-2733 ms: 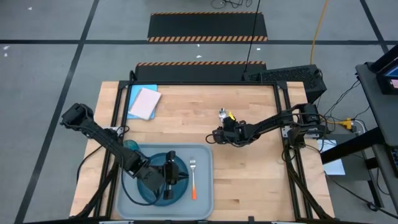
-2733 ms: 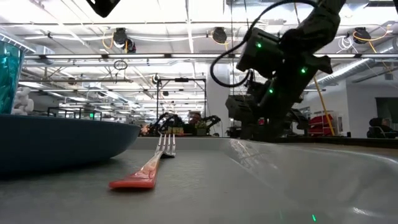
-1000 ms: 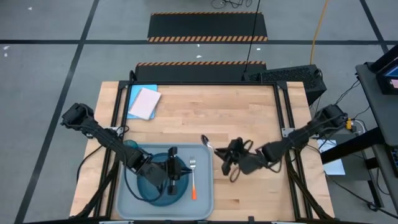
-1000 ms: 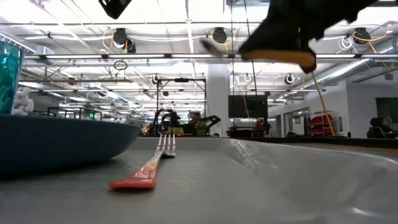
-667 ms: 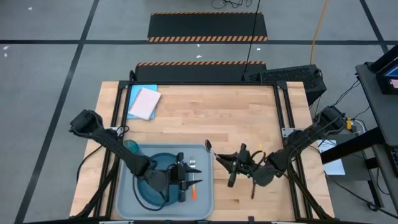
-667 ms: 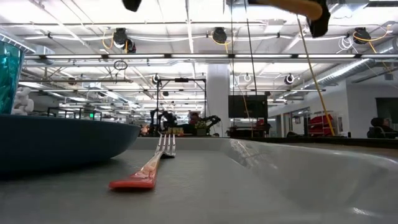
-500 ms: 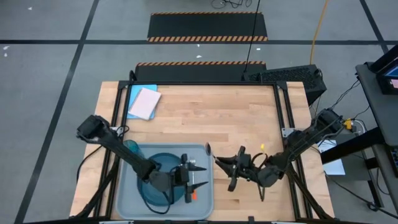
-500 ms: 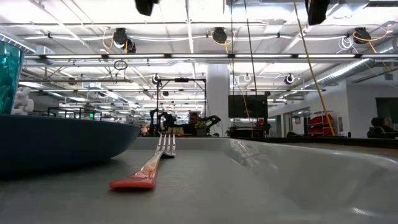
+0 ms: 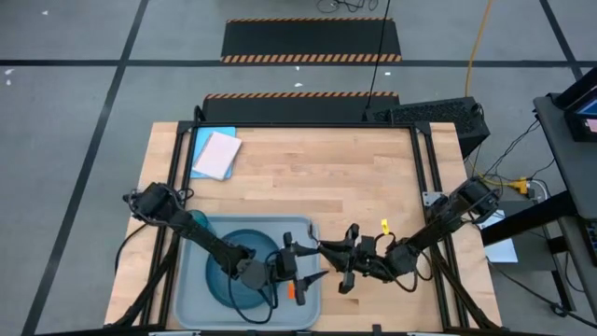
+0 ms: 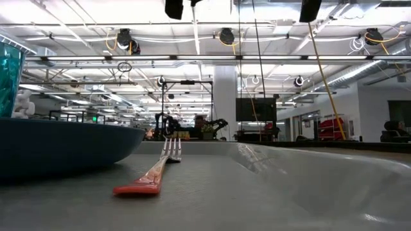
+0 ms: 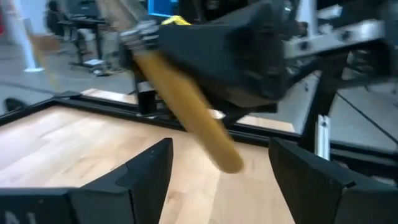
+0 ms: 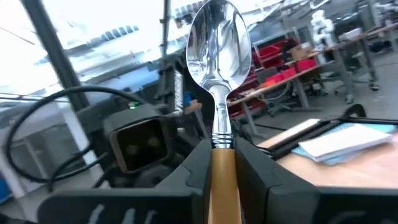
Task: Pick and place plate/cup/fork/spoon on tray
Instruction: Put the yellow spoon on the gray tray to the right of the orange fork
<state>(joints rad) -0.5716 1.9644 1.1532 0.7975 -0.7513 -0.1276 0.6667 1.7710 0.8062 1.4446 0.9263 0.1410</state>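
Fork on tray; plate beside it.

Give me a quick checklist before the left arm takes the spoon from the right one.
1. Right gripper shut on spoon: ok.
2. Left gripper open: ok.
3. Spoon handle free end between the left fingers: ok.
4. Fork flat in the tray: ok.
5. Plate in tray with cup beside it: ok.
6. Left fingers touching the handle: not yet.
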